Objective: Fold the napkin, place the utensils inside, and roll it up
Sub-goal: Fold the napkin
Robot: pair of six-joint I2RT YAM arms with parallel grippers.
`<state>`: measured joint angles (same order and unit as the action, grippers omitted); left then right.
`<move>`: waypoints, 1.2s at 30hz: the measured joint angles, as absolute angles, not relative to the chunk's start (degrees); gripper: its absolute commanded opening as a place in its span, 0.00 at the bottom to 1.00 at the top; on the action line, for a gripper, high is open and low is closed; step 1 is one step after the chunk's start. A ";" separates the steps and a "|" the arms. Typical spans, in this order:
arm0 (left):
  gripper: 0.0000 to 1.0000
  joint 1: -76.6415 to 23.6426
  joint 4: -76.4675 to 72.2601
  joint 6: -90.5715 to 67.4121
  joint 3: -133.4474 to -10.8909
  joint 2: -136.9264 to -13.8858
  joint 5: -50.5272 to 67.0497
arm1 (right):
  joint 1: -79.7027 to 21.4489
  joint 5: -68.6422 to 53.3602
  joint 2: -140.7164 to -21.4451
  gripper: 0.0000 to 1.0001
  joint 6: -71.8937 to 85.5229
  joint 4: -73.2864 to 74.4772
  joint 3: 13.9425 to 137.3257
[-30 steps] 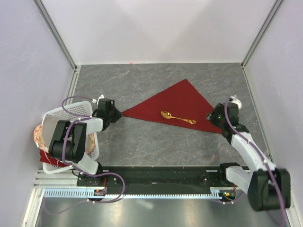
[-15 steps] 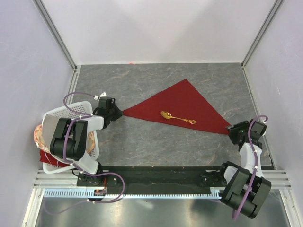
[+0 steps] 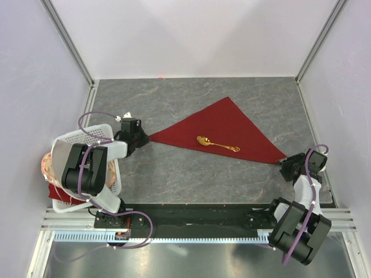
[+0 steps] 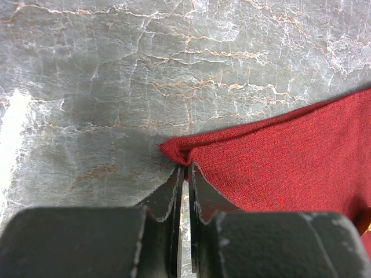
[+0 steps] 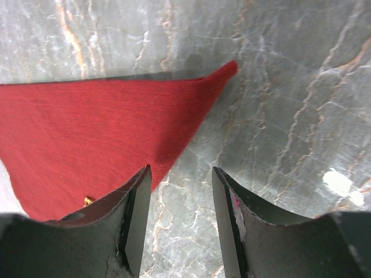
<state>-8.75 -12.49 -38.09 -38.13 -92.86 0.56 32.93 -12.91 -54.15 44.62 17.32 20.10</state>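
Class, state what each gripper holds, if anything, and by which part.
The left gripper pinches the napkin by one corner tip; the right gripper is open, holding nothing.

A grey, marble-veined table (image 3: pixel 191 174) fills the floor of a booth with plain white walls (image 3: pixel 191 35). Metal posts (image 3: pixel 66 37) run up the two far corners. A small red mark (image 3: pixel 160 76) sits on the table's far edge. At the near left stands a white lattice basket (image 3: pixel 87 132), partly hidden. A grey-beige cloth (image 3: pixel 59 156) lies in it, with a red cloth (image 3: pixel 58 193) at its near end and something orange-pink (image 3: pixel 45 165) at its left side, too hidden to identify. Along the near edge runs a black rail (image 3: pixel 197 213), then a white slotted strip (image 3: pixel 174 236), then bare sheet metal (image 3: pixel 203 260).
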 measured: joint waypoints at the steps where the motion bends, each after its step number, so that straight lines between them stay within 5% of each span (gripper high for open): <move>1: 0.09 -8.75 -12.47 -38.09 -38.17 -92.86 0.56 | 32.99 -12.60 -54.35 0.54 44.56 17.45 20.10; 20: 0.09 -8.73 -12.40 -38.04 -38.54 -93.21 1.15 | 35.77 -9.65 -60.62 0.47 42.13 13.52 21.54; 36: 0.08 -8.73 -12.32 -38.02 -38.63 -93.27 1.34 | 36.64 -14.94 -59.09 0.55 40.32 13.06 21.58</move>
<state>-8.73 -12.32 -38.02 -38.63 -93.27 1.34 36.64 -14.94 -59.09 40.32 13.06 21.58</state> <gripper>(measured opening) 0.088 0.545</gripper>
